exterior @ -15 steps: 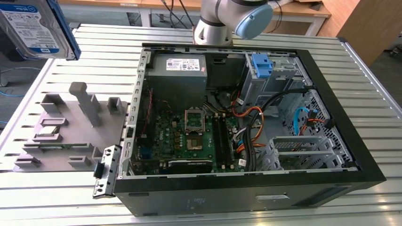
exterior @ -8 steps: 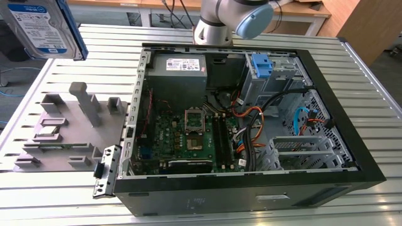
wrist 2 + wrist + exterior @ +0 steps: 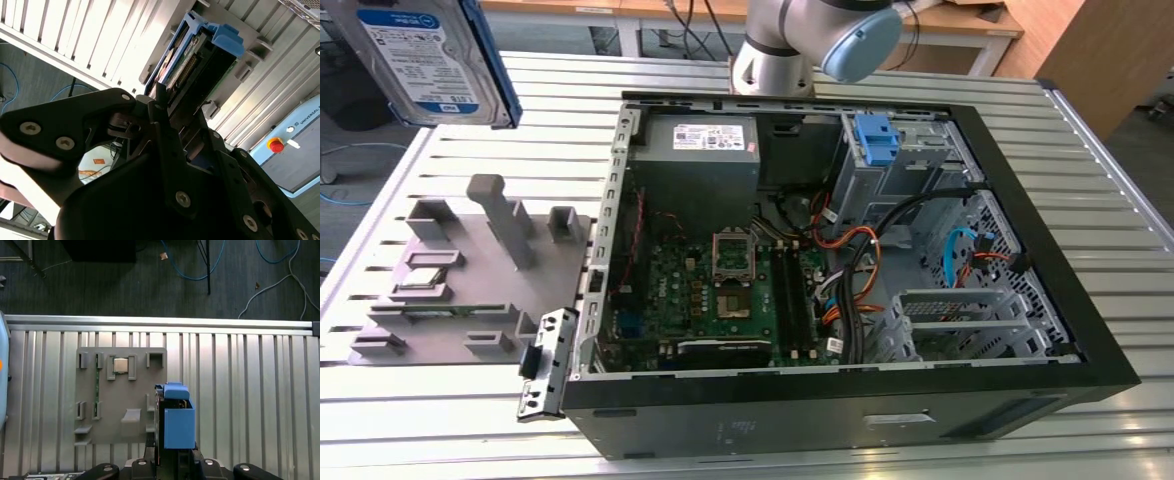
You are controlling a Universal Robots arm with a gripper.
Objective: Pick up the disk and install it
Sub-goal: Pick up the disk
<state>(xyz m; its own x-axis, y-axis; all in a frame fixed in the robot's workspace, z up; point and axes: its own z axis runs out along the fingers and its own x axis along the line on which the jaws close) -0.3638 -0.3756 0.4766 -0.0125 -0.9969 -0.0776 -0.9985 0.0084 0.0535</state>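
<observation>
The disk [image 3: 434, 60], a silver hard drive with a white-and-blue label and a blue carrier frame, hangs high above the slatted table at the exterior view's left, clear of everything. In the second wrist view the disk [image 3: 197, 55] sticks out from between the black fingers [image 3: 152, 107] of my gripper [image 3: 182, 117], which is shut on it. In the first wrist view the disk [image 3: 177, 422] appears edge-on with its blue frame, above the grey fixture plate [image 3: 120, 395], and my gripper [image 3: 175, 459] clamps it.
The open computer case [image 3: 1067, 330] lies on the table at the exterior view's right, with motherboard [image 3: 720, 290], grey power-supply box [image 3: 698, 150], cables and a drive bay holding a blue bracket [image 3: 874, 140]. The arm's base [image 3: 774, 60] stands behind the case.
</observation>
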